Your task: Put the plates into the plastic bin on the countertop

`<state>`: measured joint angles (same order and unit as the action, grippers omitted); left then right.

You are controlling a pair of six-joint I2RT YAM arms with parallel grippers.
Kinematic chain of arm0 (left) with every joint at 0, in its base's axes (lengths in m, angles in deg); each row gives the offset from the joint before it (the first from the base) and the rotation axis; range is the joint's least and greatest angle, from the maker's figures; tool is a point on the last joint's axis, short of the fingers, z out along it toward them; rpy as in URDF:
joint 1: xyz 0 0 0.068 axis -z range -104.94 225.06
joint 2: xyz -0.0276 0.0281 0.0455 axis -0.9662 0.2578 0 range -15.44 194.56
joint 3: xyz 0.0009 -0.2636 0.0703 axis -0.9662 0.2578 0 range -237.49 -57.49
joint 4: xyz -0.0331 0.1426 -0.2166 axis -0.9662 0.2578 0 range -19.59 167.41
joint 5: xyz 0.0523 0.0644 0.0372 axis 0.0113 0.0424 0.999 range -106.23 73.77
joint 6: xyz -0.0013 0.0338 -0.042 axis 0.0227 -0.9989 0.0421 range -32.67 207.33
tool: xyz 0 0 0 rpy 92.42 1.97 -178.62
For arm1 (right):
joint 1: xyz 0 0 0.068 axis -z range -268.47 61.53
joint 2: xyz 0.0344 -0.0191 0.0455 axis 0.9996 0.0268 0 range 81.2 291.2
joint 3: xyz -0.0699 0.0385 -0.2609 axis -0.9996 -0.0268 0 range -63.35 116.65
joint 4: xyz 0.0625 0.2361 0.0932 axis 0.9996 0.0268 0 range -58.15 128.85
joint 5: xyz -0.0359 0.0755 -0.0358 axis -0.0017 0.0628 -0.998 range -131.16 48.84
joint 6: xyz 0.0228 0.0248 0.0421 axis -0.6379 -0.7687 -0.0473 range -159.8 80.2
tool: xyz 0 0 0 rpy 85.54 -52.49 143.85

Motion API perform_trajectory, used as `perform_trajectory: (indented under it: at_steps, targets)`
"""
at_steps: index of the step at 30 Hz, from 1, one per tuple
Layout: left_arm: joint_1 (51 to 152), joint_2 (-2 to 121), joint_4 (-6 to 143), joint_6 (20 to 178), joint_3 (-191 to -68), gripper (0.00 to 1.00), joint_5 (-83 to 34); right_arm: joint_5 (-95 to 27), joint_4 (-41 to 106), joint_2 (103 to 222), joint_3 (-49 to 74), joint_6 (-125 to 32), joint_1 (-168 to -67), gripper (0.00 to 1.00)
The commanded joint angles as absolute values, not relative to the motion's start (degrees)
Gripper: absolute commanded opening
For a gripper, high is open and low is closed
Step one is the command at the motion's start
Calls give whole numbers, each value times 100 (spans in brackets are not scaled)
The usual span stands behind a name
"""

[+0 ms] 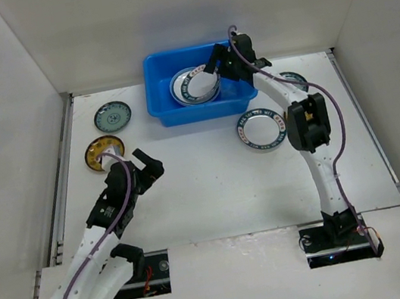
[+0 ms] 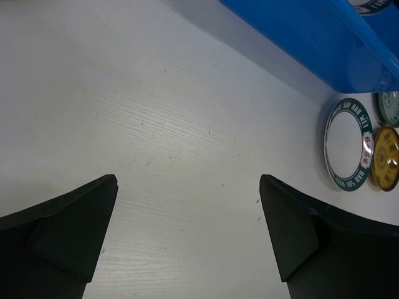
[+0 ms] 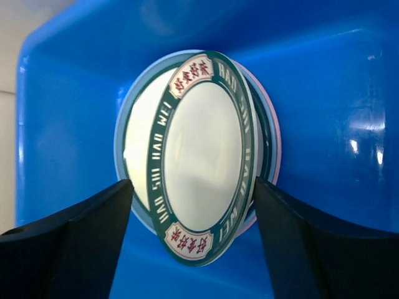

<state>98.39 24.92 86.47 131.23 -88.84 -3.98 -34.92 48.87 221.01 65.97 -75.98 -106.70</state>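
**Top view**
- Item 1: right pincer (image 1: 210,73), jaws apart, poised over the rectangular bright blue plastic bin (image 1: 166,109). Directly beneath it, a round white plate with a dark green lettered rim (image 1: 193,87) lies on the stack in the bin.
- Item 2: second white dark-rimmed plate (image 1: 260,129), outside the bin on the flat white matte countertop (image 1: 214,185), back toward the base of that arm.
- Item 3: left pincer (image 1: 149,164), jaws wide apart, holding nothing. A small yellow-brown patterned plate (image 1: 101,152) lies just to its left, and a small teal-green patterned plate (image 1: 113,117) farther off on that side.

**Left wrist view**
- Only bare countertop between the jaws.

**Right wrist view**
- The lettered plate sits tilted between the jaws, on 1 pale blue plate (image 3: 121,146) and 1 white plate (image 3: 278,146) with a dark green rim.
- There is a gap at 1 jaw. You cannot tell whether the other touches the rim.

**Handling note**
- You probably do best to lift straight up with the jaws wide, so that no fingertip snags the tilted rim.
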Motion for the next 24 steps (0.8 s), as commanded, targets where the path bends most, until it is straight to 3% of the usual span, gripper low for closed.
perform_trajectory:
  at_steps: [1, 6, 12, 20, 24]
  targets:
    - [9795, 2639, 8273, 13022, -8869, 100, -647, -3475, 4162, 21033, 6463, -7487, -10714, 87]
    - [9787, 2938, 8009, 12969, -8895, 100, -866, -3405, 4239, 20636, 6401, -7171, -10679, 95]
    - [9866, 3061, 7929, 12969, -9018, 100, -955, -3439, 4775, 20461, 6174, -7039, -10661, 92]
    - [9796, 3552, 7657, 12864, -9299, 100, -955, -4782, 4512, 17852, 2230, -6276, -10889, 89]
    - [9778, 4010, 7499, 12688, -9572, 100, -981, -5924, 4837, 16937, 1086, -5327, -11380, 89]
